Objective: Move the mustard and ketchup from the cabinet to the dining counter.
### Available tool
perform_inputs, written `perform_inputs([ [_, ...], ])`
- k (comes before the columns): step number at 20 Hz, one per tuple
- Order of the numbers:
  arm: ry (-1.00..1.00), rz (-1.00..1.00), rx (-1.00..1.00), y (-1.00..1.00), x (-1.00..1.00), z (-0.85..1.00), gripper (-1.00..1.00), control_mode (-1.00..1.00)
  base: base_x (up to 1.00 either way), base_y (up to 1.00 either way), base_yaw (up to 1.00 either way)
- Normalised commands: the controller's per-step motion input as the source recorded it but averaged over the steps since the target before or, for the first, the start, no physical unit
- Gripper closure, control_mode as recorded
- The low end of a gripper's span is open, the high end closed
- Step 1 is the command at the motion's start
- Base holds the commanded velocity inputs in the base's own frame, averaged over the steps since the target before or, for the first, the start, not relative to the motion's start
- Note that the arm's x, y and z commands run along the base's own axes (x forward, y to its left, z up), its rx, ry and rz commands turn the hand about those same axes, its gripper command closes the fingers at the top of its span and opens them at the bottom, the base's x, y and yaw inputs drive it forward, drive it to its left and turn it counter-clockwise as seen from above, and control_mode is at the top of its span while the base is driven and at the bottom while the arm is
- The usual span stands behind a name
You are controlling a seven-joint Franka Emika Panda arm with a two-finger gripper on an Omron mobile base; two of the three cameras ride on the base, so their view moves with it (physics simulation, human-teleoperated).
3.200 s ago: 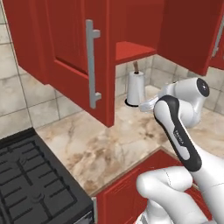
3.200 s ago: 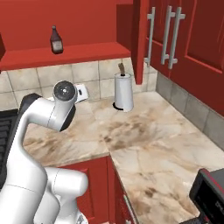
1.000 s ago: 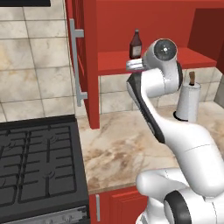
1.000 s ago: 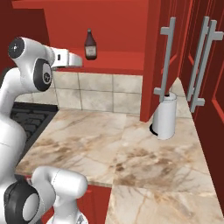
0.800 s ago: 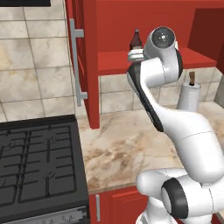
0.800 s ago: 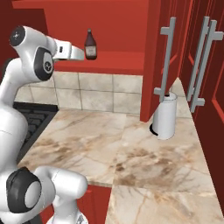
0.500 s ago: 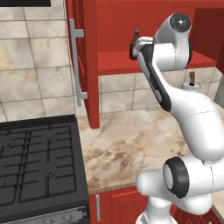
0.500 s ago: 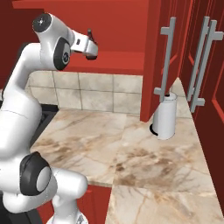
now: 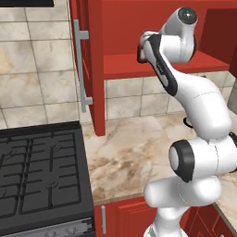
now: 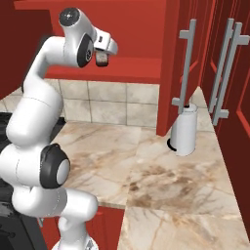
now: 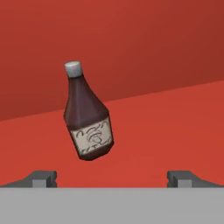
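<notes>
jaws wide apart, empty, before dark red-brown ketchup (image 11: 88, 121) with pale label

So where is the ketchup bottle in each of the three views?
Hand view: ketchup left of centre, looking tilted.
Right base view: upper left, apparently the dark shape under the arm's end.
Left base view: hidden behind the arm, upper middle.
Shared landmark: the red shelf beneath it.

Beige tiled wall (image 9: 41, 74) behind a marbled worktop (image 10: 161, 180) and black stove (image 9: 39, 176).
</notes>
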Motion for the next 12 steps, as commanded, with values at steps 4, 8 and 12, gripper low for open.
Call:
perform_inputs([
  [4,-0.01,0.18,0.0,0.14,0.5,0.0,-1.0,-1.0,0.0,0.0,0.0],
  [8,-0.04,0.2,0.0,0.12,0.6,0.0,-1.0,-1.0,0.0,0.0,0.0],
  [12,-0.05,0.16,0.0,0.0,0.54,0.0,-1.0,-1.0,0.0,0.0,0.0],
])
